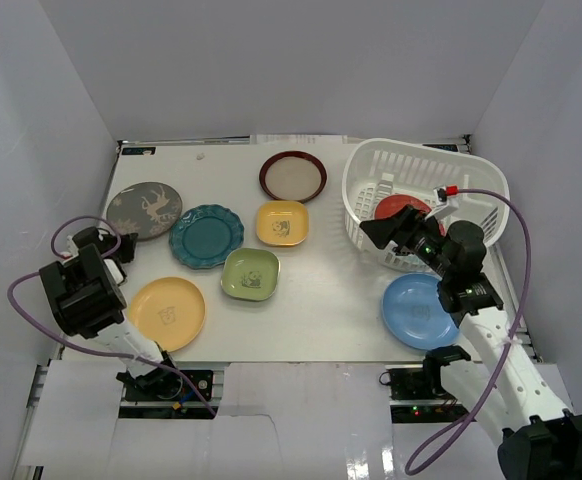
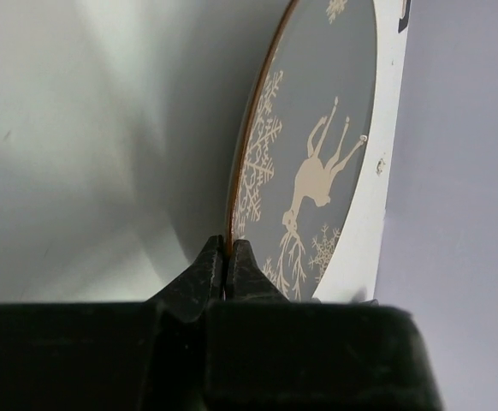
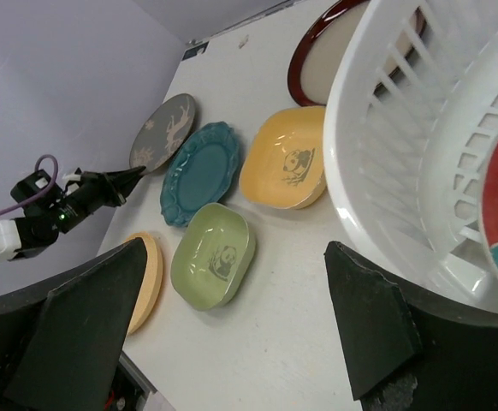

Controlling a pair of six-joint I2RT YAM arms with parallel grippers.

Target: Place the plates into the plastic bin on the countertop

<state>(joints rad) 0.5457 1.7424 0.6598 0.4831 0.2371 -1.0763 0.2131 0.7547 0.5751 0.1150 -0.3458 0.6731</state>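
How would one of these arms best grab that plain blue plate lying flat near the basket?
Probably by its raised rim: the blue plate lies flat and face up, too wide to span. The right gripper, open by the bin, could come down on the plate's near edge, away from the bin wall, one finger inside the rim and one outside.

You face countertop (image 1: 321,310): smooth, matt white. Note plastic bin (image 1: 426,146): white moulded plastic, slight sheen on lattice. Your teal plate (image 1: 206,236) looks like glazed ceramic, glossy. Dark-red rimmed plate (image 1: 293,176) is also glossy. Grey deer plate (image 2: 317,103) is duller, satin, with cream print. Your left gripper (image 2: 224,251): black plastic, matt, faintly grainy.
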